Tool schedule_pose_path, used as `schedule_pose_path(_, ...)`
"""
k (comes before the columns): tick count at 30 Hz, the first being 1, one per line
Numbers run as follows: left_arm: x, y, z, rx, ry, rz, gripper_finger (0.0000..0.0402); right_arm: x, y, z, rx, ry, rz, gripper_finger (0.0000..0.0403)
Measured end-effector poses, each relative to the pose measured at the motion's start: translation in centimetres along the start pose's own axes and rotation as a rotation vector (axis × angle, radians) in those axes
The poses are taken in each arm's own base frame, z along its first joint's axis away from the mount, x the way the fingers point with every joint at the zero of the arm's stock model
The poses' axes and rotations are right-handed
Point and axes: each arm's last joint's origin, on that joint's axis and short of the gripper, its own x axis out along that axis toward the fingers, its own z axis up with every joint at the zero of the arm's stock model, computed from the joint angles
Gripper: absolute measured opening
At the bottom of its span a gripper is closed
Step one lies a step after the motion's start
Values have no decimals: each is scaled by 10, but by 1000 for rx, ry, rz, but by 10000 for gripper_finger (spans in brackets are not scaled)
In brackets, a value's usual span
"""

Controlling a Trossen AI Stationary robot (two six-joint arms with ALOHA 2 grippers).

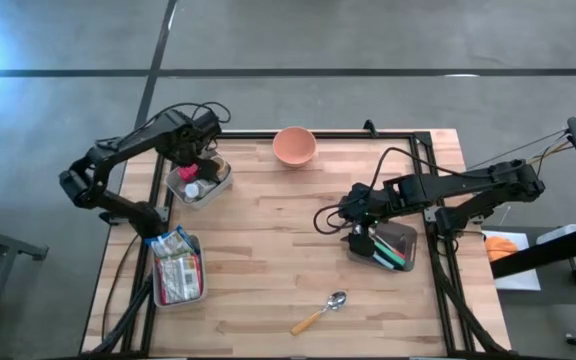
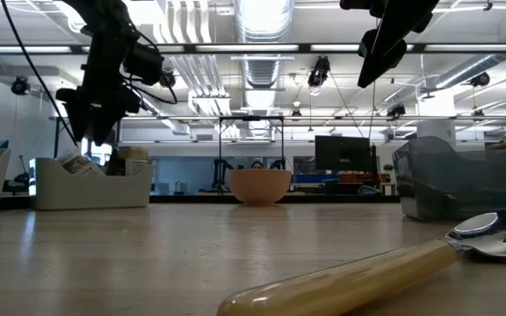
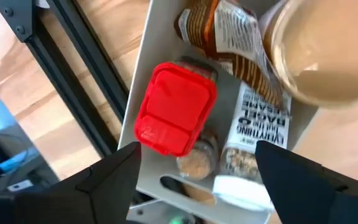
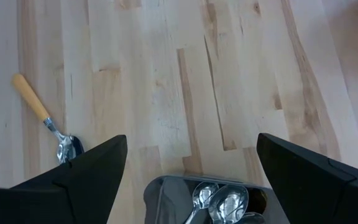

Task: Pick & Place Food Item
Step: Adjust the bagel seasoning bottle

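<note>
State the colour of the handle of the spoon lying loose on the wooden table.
The metal spoon's handle is pale yellow-tan, clearest in the right wrist view.

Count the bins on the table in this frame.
3. One food bin under the left arm at the far left, one packet-filled bin at the near left, and one utensil bin under the right arm. None looks hidden.

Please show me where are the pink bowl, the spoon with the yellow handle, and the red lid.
pink bowl (image 1: pixel 294 146): high view, on its inside.
spoon (image 1: pixel 319 313): high view, on the middle of it, where handle meets neck.
red lid (image 3: pixel 175 107): left wrist view, on its top face.
</note>
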Motion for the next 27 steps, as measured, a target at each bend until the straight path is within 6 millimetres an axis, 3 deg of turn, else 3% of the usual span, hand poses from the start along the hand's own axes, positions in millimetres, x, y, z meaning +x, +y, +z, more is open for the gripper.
schedule_pose_path(11,1,-8,3,12,-12,-161,213,0,0,0,0,0,1,357)
schedule_pose_path(27,1,-15,8,-1,-96,-144,206,0,0,0,0,0,1,357)
